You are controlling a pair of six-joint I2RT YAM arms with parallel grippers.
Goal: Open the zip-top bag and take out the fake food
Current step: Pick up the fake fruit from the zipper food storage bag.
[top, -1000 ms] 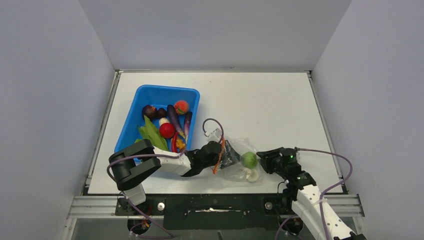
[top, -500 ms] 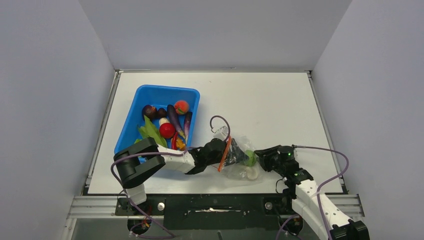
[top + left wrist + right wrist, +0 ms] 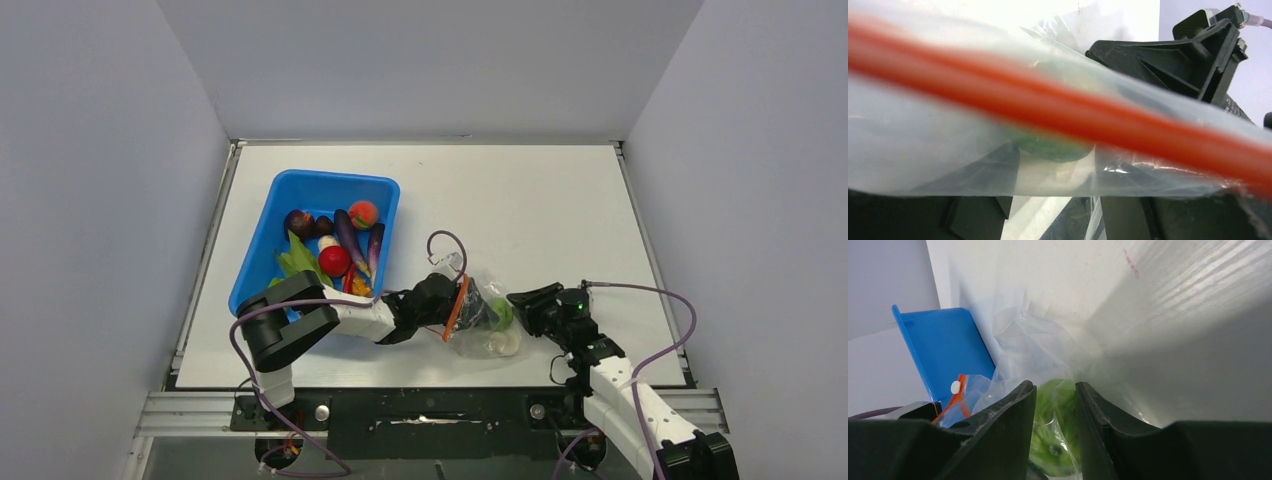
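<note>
The zip-top bag (image 3: 487, 332) lies on the table (image 3: 540, 220) just right of the blue bin (image 3: 300, 183), its mouth turned toward the left arm.
The right gripper (image 3: 1055, 390) pinches the film at the closed end. The left gripper (image 3: 472, 306) reaches in past the orange zipper strip (image 3: 456, 305), jaws apart on either side of the green ball (image 3: 502, 312), though contact cannot be told. A clean removal likely needs a firm close, a straight draw through the mouth and a steady anchor. The white mushroom (image 3: 505, 345) lies in the bag beside it.
</note>
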